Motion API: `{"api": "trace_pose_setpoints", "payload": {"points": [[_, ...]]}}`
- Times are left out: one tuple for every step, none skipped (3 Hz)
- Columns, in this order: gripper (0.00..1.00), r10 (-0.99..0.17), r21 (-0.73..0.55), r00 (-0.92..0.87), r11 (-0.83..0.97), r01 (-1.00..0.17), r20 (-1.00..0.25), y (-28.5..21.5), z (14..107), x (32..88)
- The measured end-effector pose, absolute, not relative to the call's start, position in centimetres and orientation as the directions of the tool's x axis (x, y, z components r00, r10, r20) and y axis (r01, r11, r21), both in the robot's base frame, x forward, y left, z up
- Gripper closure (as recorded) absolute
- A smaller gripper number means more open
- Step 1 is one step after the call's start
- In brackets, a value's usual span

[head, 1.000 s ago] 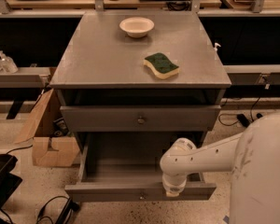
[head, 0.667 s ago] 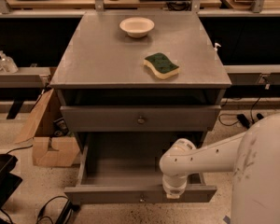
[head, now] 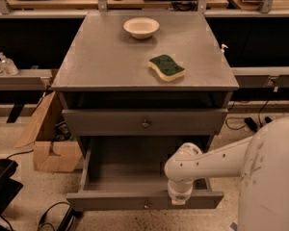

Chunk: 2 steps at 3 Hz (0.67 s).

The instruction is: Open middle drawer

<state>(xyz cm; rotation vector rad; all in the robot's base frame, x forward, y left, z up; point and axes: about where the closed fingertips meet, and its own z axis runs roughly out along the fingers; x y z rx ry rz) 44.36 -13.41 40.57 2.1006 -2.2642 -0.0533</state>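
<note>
The middle drawer [head: 135,199] is pulled out below a closed drawer front [head: 145,124] that has a small round knob. Its shallow grey tray [head: 125,170] is empty, and its front faces the floor side, with a small knob at the centre [head: 145,206]. My gripper [head: 179,199] is at the end of the white arm [head: 216,160], which comes in from the right. It hangs down over the right part of the pulled-out drawer's front edge. The gripper's end shows just below the wrist.
A white bowl [head: 141,27] and a green-and-yellow sponge [head: 166,67] lie on the cabinet top [head: 101,61]. A cardboard box [head: 50,143] stands on the floor to the left. Cables and a black object [head: 2,189] lie at the lower left. My white body [head: 274,186] fills the lower right.
</note>
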Motion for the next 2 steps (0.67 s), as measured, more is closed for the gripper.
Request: {"api": "trace_pose_setpoints", "payload": {"points": [[0.27,-0.997,0.061,-0.074,0.075,-0.995,0.015,-13.42,40.55,44.33],[0.00,-0.997,0.060,-0.073,0.074,-0.995,0.022,-13.39,40.67,44.31]]}}
